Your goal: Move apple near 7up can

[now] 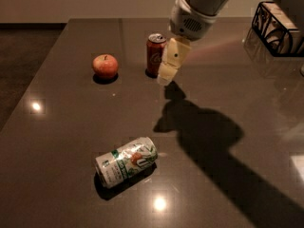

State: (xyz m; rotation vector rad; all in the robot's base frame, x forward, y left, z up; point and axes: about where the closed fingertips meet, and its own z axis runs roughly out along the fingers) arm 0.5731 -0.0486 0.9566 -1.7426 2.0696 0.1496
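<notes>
Sitting toward the far left of the dark surface (61, 127), the apple (105, 66) keeps well in from the left edge, with bare room around it and open surface between it and the 7up can (127, 161) lying on its side nearer the front. The apple is round and red-orange with a yellowish patch and a short stem. The 7up can is white and silver with green markings and an orange-red spot; its lettering cannot be read. A red cola can (156, 54) with white script stands to the apple's right, apart from it. The gripper (165, 77) hangs just beside that can, empty; it is open. A black wire basket (280, 27) sits at the far right edge.
</notes>
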